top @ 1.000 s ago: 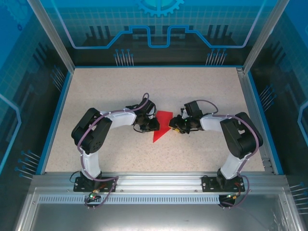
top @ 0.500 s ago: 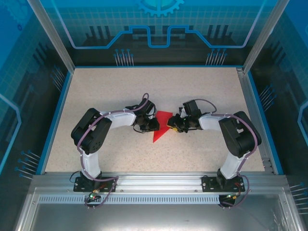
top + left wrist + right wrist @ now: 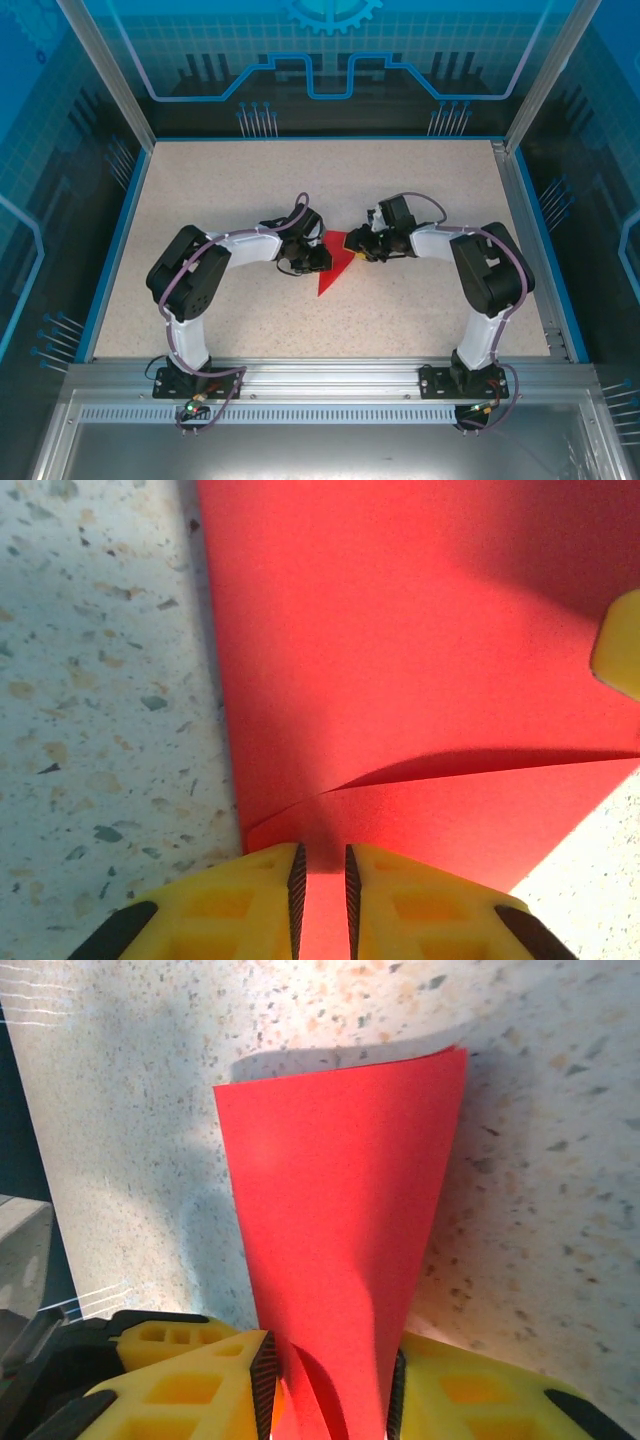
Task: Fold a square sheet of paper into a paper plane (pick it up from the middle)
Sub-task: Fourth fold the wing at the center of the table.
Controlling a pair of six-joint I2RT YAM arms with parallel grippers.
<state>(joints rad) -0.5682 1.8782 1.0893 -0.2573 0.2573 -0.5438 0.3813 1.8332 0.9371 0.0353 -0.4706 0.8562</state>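
Since the second before, the black-and-yellow left hand (image 3: 318, 258) had barely shifted, while the matching right hand (image 3: 358, 245) had slid farther from the arm bases and a little leftward, covering more of the paper's far end. On the left of the top view, the left arm curled in toward the middle of the speckled beige tabletop (image 3: 250, 180), its hand set against the left edge of the thin bright red sheet of paper (image 3: 332, 275). From the left wrist, that left hand (image 3: 322, 880) stood nearly closed, its yellow fingers (image 3: 262, 905) resting on the sheet with a narrow gap between them; a folded flap's edge ran across the sheet just beyond them, bare tabletop (image 3: 100, 680) lay to one side, and a yellow fingertip (image 3: 620, 650) of the other hand showed at the right border. At the centre of the top view the sheet lay folded, narrowing to a point toward the bases. To the right, the right hand (image 3: 328, 1380) was closed partway, its pads pressed on either side of a raised, curled fold of the sheet (image 3: 340, 1190), which widened away from it over the tabletop (image 3: 560, 1110).
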